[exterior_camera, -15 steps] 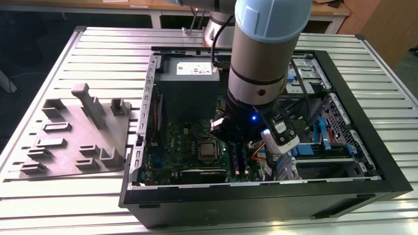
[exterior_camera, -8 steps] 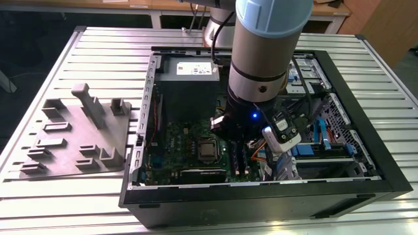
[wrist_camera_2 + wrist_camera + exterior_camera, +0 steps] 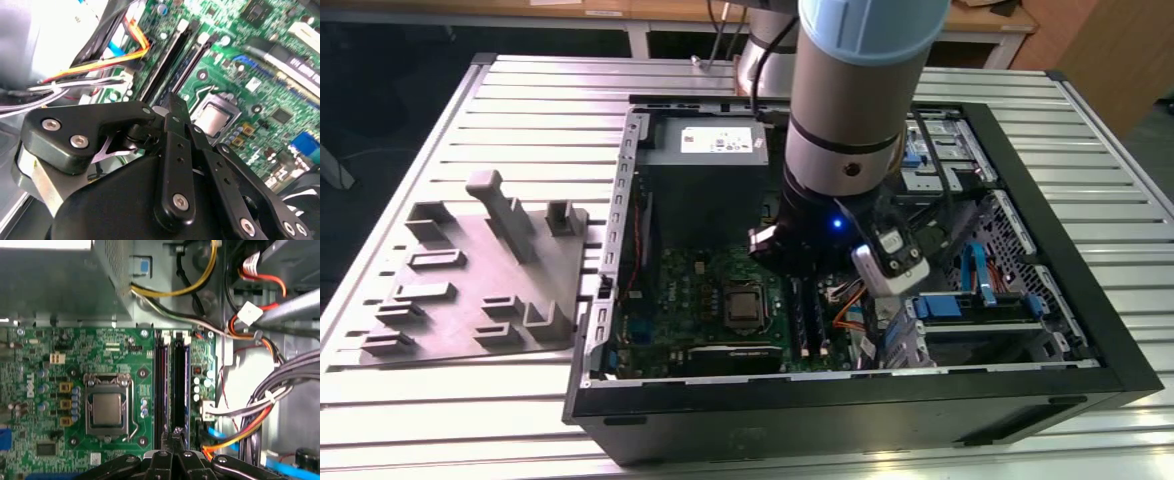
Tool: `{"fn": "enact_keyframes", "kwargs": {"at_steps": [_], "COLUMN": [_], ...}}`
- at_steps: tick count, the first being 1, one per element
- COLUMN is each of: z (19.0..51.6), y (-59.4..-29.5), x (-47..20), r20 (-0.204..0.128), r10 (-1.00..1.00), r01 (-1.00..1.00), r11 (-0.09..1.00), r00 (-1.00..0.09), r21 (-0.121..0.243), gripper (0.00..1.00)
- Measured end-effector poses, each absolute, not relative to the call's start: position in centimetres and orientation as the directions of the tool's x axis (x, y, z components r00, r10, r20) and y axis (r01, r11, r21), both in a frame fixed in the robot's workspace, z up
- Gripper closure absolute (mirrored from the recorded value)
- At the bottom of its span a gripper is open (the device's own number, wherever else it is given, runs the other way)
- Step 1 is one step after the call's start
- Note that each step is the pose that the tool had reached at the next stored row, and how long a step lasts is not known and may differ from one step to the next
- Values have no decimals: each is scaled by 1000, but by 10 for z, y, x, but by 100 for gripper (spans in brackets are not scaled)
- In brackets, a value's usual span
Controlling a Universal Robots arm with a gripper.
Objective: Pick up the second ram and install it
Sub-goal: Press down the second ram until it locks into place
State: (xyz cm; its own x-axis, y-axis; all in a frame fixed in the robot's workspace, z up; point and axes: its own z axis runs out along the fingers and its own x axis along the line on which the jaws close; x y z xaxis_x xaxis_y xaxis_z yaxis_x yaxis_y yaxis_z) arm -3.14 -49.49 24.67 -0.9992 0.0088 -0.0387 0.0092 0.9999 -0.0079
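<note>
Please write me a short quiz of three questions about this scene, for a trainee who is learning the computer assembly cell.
1. True or false: the grey plastic fixture plate lies inside the open black computer case.
2. The black gripper, with its fingers shut, is nearest to which of these? A: the long black memory slots. B: the fixture plate. C: the table edge.
3. How many of these memory slots run side by side on the green motherboard in the first wrist view?

Key: 1 false, it lies on the table beside the case, at the exterior view's left. 2 A. 3 four.
</note>
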Motion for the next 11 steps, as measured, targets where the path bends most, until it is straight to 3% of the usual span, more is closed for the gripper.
{"fn": "enact_keyframes", "kwargs": {"at_steps": [11], "z": [248], "y": [-480], "x": [-31], "r20": [-39], "r10": [9], "r01": [9], "r11": [1000], "r00": [-999], "r21": [-7], "gripper": [90]}}
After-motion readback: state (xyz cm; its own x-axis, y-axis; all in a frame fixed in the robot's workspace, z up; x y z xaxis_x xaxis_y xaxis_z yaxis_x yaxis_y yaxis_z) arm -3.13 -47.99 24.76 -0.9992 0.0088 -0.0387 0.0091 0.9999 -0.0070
